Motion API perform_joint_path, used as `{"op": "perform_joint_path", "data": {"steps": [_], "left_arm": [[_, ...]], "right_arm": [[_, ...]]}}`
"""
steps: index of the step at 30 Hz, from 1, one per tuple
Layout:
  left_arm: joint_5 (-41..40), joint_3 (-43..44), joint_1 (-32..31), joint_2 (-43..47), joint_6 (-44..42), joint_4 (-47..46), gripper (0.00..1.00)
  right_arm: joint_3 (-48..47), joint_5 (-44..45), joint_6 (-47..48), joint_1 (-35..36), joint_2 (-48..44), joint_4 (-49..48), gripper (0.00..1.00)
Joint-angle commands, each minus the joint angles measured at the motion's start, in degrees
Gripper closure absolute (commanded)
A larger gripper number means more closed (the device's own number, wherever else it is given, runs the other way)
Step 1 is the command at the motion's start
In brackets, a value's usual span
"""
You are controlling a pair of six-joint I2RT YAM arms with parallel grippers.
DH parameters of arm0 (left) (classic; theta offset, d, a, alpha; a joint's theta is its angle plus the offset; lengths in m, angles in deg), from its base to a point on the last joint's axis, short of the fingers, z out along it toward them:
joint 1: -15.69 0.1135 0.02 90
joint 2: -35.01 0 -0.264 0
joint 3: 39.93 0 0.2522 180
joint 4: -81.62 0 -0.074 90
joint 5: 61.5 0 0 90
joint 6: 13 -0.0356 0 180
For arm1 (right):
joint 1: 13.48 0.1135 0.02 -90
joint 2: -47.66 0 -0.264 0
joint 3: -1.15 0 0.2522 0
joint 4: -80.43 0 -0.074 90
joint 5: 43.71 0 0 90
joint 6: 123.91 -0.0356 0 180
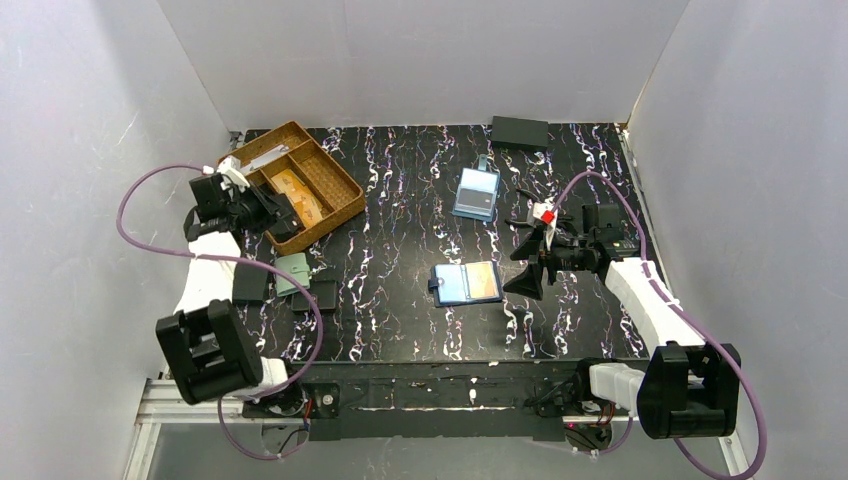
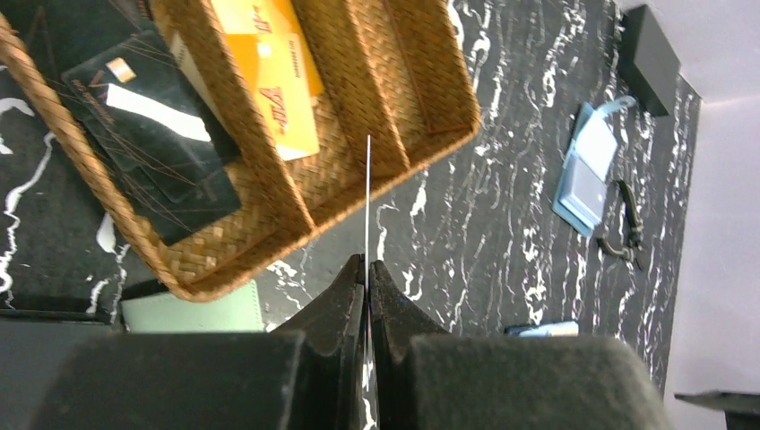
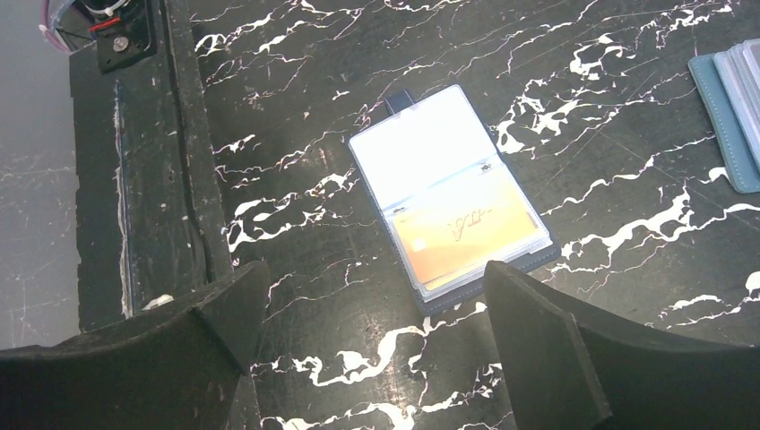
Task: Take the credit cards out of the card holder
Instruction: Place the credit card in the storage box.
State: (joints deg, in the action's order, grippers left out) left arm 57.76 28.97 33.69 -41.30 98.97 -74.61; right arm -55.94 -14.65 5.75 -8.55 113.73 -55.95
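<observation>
Credit cards (image 3: 462,240) look light, stiff, slick; pinch an edge. Left gripper (image 2: 367,266) clamps one edge-on; right gripper (image 3: 375,273) gapes over the card holder (image 3: 430,170).

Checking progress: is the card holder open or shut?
Open: the card holder lies spread flat, both inner pages showing, an orange credit card in one sleeve.

Woven basket (image 1: 326,224) far left, light blue case (image 1: 476,193) and black box (image 1: 519,132) farther back
</observation>
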Motion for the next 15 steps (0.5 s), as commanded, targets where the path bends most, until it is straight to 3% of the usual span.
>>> {"op": "perform_joint_path", "data": {"steps": [1,15], "left_arm": [[-4.47,4.82,1.06,-3.30,-1.71,1.41,1.00],[-4.59,10.90,3.07,-12.78,-4.34,3.12,1.00]], "right_arm": [[0.27,-0.13,0.64,-0.39,-1.52,-0.68,0.02],[0.52,-0.17,0.72,-1.01,-1.54,-0.76,0.02]]}}
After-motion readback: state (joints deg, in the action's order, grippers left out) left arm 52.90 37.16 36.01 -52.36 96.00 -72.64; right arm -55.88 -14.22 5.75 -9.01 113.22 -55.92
